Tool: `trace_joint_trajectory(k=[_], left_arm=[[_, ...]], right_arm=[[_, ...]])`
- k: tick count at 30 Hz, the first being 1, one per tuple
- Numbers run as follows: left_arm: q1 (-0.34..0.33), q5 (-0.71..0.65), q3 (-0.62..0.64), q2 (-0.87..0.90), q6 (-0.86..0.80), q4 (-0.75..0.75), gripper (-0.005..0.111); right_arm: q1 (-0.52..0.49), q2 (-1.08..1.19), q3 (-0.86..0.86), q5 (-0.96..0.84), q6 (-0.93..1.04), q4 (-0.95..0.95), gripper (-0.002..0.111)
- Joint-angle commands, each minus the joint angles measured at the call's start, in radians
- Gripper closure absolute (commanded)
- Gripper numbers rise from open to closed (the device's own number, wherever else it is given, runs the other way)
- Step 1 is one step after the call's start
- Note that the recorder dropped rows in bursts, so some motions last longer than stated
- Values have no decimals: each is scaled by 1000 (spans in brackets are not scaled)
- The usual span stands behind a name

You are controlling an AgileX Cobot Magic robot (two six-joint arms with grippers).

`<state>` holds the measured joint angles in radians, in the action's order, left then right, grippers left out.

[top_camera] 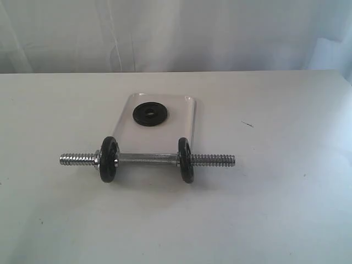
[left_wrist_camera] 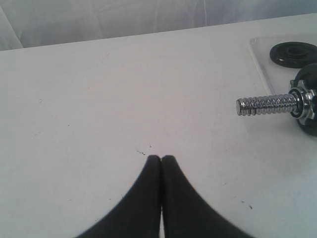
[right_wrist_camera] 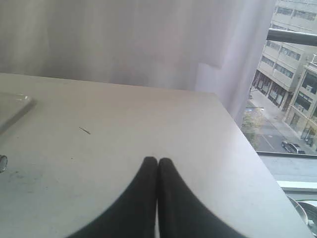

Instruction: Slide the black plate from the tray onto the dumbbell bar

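The black plate (top_camera: 150, 114) lies flat in the tray (top_camera: 137, 142), at the tray's end nearer the table's far edge, with its centre hole facing up and nothing touching it. The tray sits about midway between the table's left and right edges. Across its near end lies the dumbbell bar (top_camera: 147, 159), running parallel to the near edge. Whether the bar rests on the rim or just in front of it is hard to judge from here. Two more black discs stand on edge on the bar, one (top_camera: 108, 159) backed by a nut (top_camera: 97, 159) and the other (top_camera: 186, 160) on the right side, and bare threaded ends stick out past both.

The left gripper (left_wrist_camera: 161, 157) hovers over bare table towards the left edge, its fingers pressed together on nothing. The right gripper (right_wrist_camera: 157, 159) does the same near the right edge, also clenched and empty.

The table (top_camera: 275, 209) is matte white, with a small dark mark (top_camera: 247, 124) right of the tray. A pale curtain (top_camera: 220, 33) hangs behind the far edge. Past the far right corner, a window (right_wrist_camera: 292, 74) shows buildings and a street below.
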<state>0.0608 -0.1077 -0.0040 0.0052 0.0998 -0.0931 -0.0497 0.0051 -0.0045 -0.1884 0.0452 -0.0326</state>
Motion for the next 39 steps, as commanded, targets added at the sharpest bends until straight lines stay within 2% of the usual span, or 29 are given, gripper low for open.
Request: trace_joint_trajectory(k=[1, 21, 31, 33, 39], left_arm=[[1, 3, 4, -5, 6, 7, 107], [1, 5, 4, -5, 6, 7, 107], [1, 87, 4, -5, 46, 18, 107], [1, 101, 4, -5, 97, 18, 107], [1, 99, -34, -5, 426, 18, 107]], right_arm=[[4, -5, 4, 2, -5, 0, 108], [4, -5, 4, 2, -5, 0, 108], [4, -5, 4, 2, -5, 0, 108], [4, -5, 4, 2, -5, 0, 108], [4, -5, 4, 2, -5, 0, 108]])
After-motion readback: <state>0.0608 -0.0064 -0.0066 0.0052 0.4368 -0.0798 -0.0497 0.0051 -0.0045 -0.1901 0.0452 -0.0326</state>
